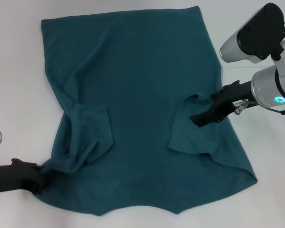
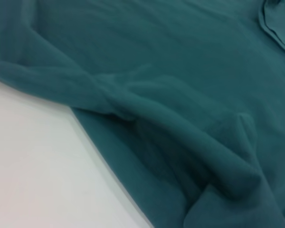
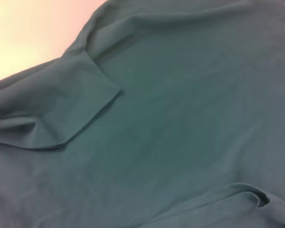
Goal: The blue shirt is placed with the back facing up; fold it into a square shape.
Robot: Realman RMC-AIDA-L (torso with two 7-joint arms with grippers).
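Observation:
The blue shirt (image 1: 137, 95) lies spread on the white table, plain side up, with both sleeves turned inward over the body. My left gripper (image 1: 37, 179) is at the shirt's near left edge, shut on fabric that bunches and wrinkles toward it. My right gripper (image 1: 199, 118) hovers above the folded right sleeve (image 1: 190, 135) near the shirt's right edge. The left wrist view shows rumpled folds of the shirt (image 2: 180, 118) beside bare table. In the right wrist view the folded left sleeve (image 3: 61, 109) lies flat on the shirt.
White table (image 1: 19, 85) surrounds the shirt on all sides. My right arm's silver and black links (image 1: 261, 38) hang over the table to the right of the shirt.

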